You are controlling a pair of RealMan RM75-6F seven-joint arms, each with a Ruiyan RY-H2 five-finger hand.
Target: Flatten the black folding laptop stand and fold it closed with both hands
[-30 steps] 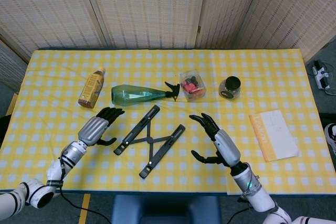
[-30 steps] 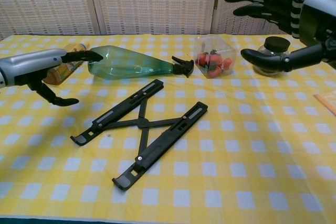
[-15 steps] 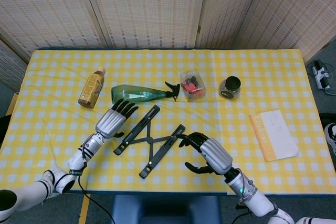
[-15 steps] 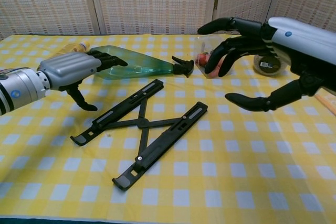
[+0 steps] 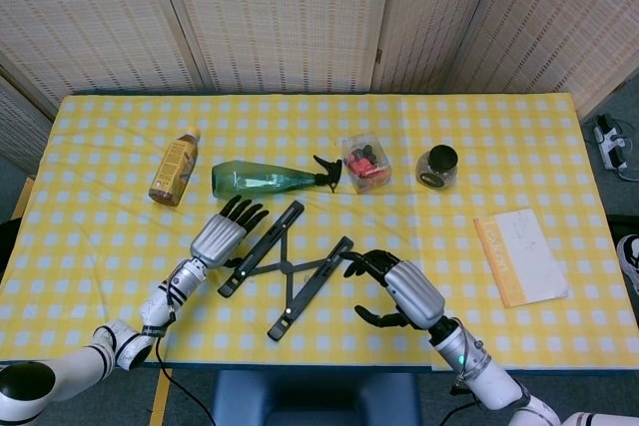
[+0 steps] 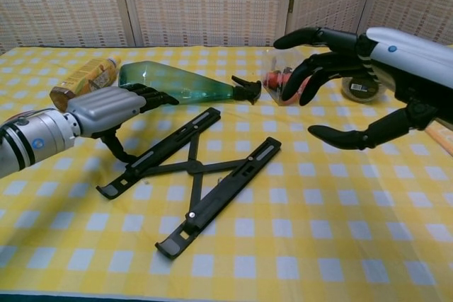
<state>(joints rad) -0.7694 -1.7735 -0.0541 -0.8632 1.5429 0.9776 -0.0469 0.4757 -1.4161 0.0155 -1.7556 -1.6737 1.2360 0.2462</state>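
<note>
The black folding laptop stand (image 5: 285, 267) (image 6: 191, 171) lies flat on the yellow checked tablecloth, its two long bars spread apart and joined by crossed links. My left hand (image 5: 220, 235) (image 6: 117, 107) hovers just left of the far bar, fingers spread, holding nothing. To the right of the near bar's far end is my right hand (image 5: 391, 284) (image 6: 350, 68), also spread and empty, thumb pointing toward the stand. Whether my left hand touches a bar cannot be made out.
Behind the stand lie a green plastic bottle (image 5: 268, 180) (image 6: 177, 83) and a brown drink bottle (image 5: 174, 168) (image 6: 83, 78). A clear box of red items (image 5: 365, 163), a dark-lidded jar (image 5: 436, 166) and an orange-edged booklet (image 5: 521, 255) are to the right.
Both hands moved in toward the stand, the left from the left side, the right dropping a little from the right but still well above the stand. The stand shifted slightly.
</note>
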